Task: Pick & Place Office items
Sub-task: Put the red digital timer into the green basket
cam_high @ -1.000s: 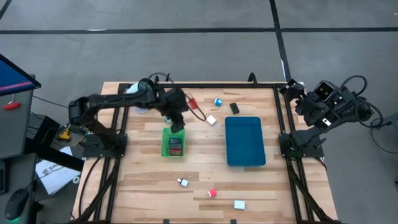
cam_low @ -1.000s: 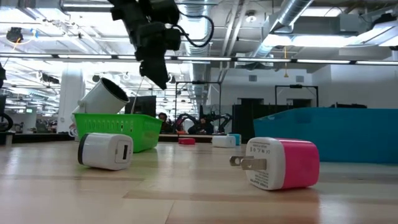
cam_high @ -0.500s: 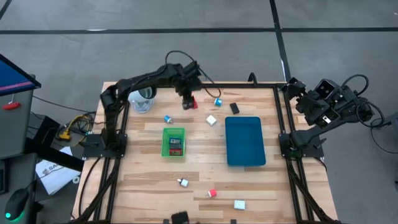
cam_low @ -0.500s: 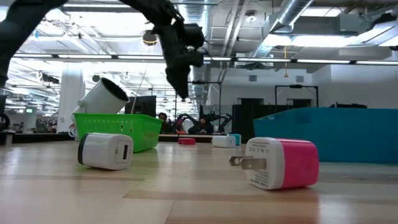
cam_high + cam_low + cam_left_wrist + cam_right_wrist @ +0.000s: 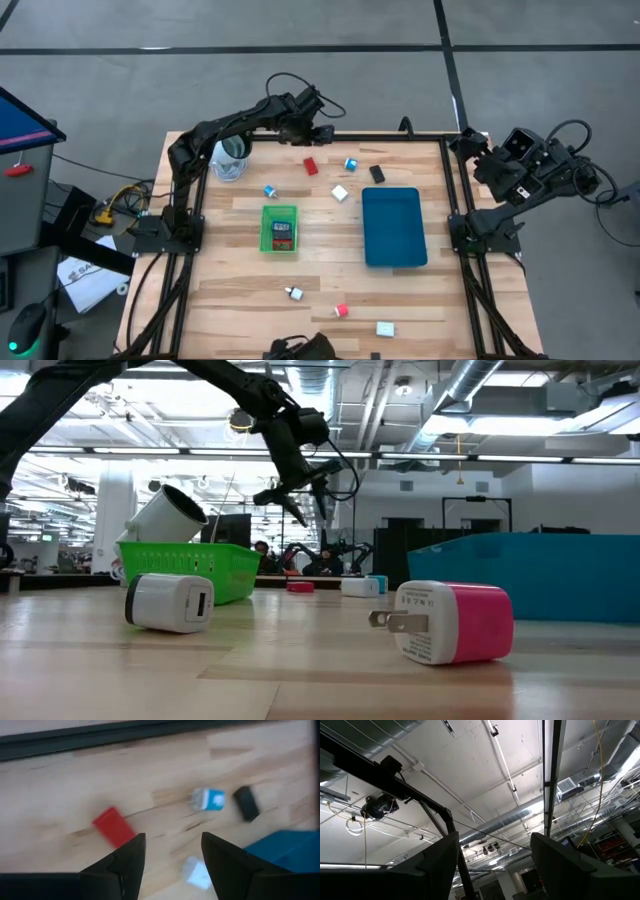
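Note:
My left gripper (image 5: pixel 318 130) hangs open in the air at the table's far edge, just beyond a red block (image 5: pixel 311 165). In the left wrist view its fingers (image 5: pixel 172 840) frame that red block (image 5: pixel 114 826), a blue-and-white plug (image 5: pixel 209 799), a black block (image 5: pixel 246 802) and a white block (image 5: pixel 196 872), all lying flat on the wood. The low view shows the gripper (image 5: pixel 298 495) well above the table. My right gripper (image 5: pixel 480 150) is parked off the table's right side, open, pointing at the ceiling (image 5: pixel 495 837).
A green tray (image 5: pixel 279 228) with small items in it sits left of centre and a dark blue tray (image 5: pixel 393 226) to its right. A white cylinder (image 5: pixel 229 158) lies at the far left. A small blue item (image 5: pixel 270 190) and two more small items (image 5: pixel 341 311) lie near the near edge.
My left gripper has travelled from over the green tray toward the table's far edge and a little right, passing over the red block, and has tipped from pointing down to slanting forward. The small items have stayed where they were.

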